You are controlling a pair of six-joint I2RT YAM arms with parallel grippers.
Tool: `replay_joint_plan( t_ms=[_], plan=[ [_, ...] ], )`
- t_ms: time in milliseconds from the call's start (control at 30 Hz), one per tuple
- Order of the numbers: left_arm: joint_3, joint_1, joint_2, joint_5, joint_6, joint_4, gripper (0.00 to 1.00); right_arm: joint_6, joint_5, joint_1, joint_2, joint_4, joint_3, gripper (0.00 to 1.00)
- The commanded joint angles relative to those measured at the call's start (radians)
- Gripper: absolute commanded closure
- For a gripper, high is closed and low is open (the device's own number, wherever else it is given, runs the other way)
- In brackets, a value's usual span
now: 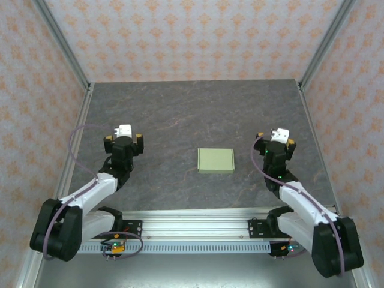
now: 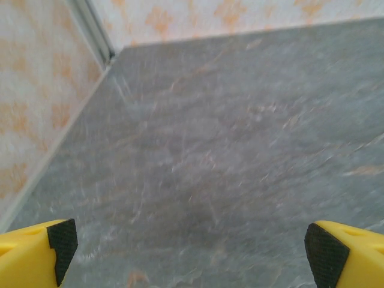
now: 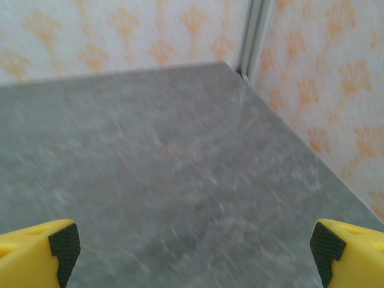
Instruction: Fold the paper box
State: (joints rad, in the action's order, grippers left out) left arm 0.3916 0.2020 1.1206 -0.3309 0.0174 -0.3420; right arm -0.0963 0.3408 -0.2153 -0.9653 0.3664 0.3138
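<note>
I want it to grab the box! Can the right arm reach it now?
Probably yes: the paper box lies flat on the table beside the open right gripper, with nothing between them.

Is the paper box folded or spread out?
Folded: the paper box lies as one compact rectangle, with no flaps spread around it.

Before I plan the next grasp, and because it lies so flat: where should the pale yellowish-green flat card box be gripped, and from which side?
Probably from above. The pale yellowish-green flat card box lies closed and flat on the dark grey stone-look table, with no raised flap to pinch. Span its shorter near-to-far sides, at the long edges. The right gripper is open and the nearer one, so it suits best.
</note>
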Motion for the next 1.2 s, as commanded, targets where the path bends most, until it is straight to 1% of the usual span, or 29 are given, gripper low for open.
replay_joint_plan(
  t_ms=[0,33,167,200,233,267,300,333,367,400,433,467,500,533,567,600,667,1167],
  plan=[
    [-0.027,-0.090,0.027,0.131,-0.083,-0.140,0.00,0.051,-0.054,0.075,-0.084,0.211,-0.033,0.01],
    [-0.027,-0.106,0.046,0.153,-0.079,-0.160,0.00,0.056,-0.086,0.093,-0.123,0.248,-0.038,0.01],
    [-0.035,-0.131,0.149,0.177,-0.055,-0.299,0.00,0.030,-0.124,0.133,-0.305,0.390,-0.013,0.01],
    [-0.006,-0.138,0.167,0.195,-0.041,-0.267,0.00,0.067,-0.158,0.155,-0.341,0.413,0.003,0.01],
    [0.001,-0.145,0.186,0.207,-0.027,-0.285,0.00,0.071,-0.186,0.166,-0.379,0.413,0.025,0.01],
    [-0.002,-0.154,0.217,0.215,-0.020,-0.330,0.00,0.076,-0.186,0.167,-0.417,0.355,0.072,0.01],
    [-0.012,-0.173,0.252,0.233,-0.028,-0.388,0.00,0.068,-0.200,0.168,-0.464,0.361,0.092,0.01],
    [-0.007,-0.188,0.287,0.243,-0.045,-0.408,0.00,0.068,-0.203,0.168,-0.506,0.370,0.101,0.01],
    [0.000,-0.197,0.338,0.268,-0.049,-0.438,0.00,0.070,-0.197,0.168,-0.558,0.412,0.102,0.01],
    [0.009,-0.196,0.380,0.290,-0.030,-0.461,0.00,0.064,-0.193,0.168,-0.580,0.494,0.081,0.01],
    [0.018,-0.193,0.375,0.306,-0.024,-0.433,0.00,0.070,-0.184,0.168,-0.566,0.468,0.088,0.01],
    [0.025,-0.192,0.373,0.307,-0.020,-0.413,0.00,0.083,-0.179,0.169,-0.553,0.392,0.106,0.01],
    [0.022,-0.193,0.379,0.308,-0.021,-0.432,0.00,0.076,-0.175,0.169,-0.569,0.443,0.094,0.01],
    [0.031,-0.192,0.373,0.301,-0.022,-0.402,0.00,0.078,-0.174,0.169,-0.569,0.446,0.096,0.01],
    [0.028,-0.191,0.379,0.301,-0.023,-0.419,0.00,0.083,-0.175,0.169,-0.559,0.401,0.107,0.01],
    [0.031,-0.191,0.374,0.300,-0.023,-0.404,0.00,0.080,-0.174,0.169,-0.567,0.430,0.098,0.01],
    [0.030,-0.191,0.375,0.300,-0.023,-0.407,0.00,0.086,-0.172,0.169,-0.562,0.411,0.104,0.01],
    [0.026,-0.191,0.375,0.300,-0.020,-0.416,0.00,0.080,-0.174,0.169,-0.552,0.431,0.090,0.01]
  ],
)
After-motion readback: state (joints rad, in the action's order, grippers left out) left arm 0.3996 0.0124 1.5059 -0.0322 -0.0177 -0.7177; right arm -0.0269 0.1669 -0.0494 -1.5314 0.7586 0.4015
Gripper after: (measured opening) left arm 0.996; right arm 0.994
